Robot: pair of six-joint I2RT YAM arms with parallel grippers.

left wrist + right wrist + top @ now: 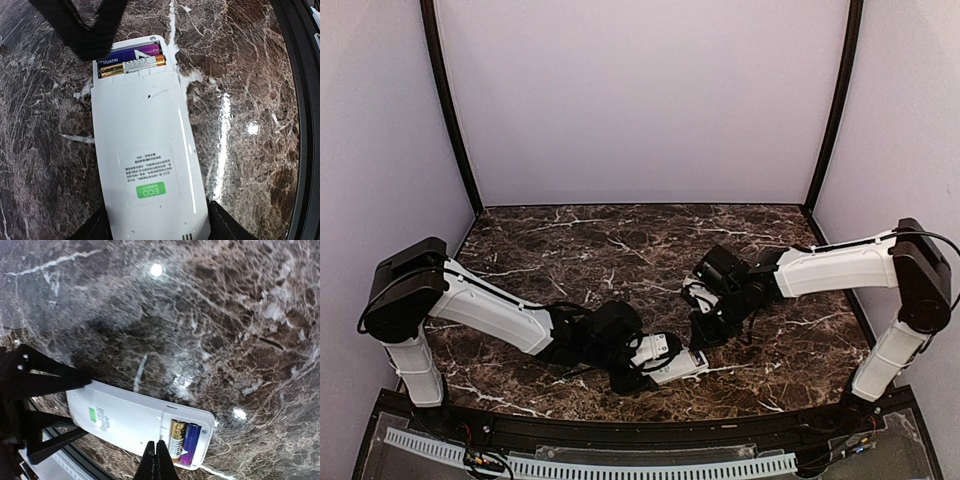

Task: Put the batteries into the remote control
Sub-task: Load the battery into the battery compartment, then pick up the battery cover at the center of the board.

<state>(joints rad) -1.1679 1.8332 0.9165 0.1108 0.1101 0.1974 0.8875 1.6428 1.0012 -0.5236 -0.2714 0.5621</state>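
Note:
The white remote control (145, 145) lies back-up on the marble, a green sticker on it. My left gripper (160, 227) is part open around its near end, one black finger against each long edge. At the far end the compartment stands uncovered, with two batteries side by side in it: a gold one (132, 66) and a purple one (130, 54). My right gripper (158, 456) is shut and empty, its tips just above the remote control (130, 417) beside the gold battery (176, 439) and the purple battery (191, 442). From above, the left gripper (649, 374) and right gripper (703, 330) meet near the front edge.
The dark marble table (620, 250) is boxed in by pale walls at the back and sides. Its black raised front rim (300, 125) runs close to the remote's right side. Both arms reach inward over the front half of the table.

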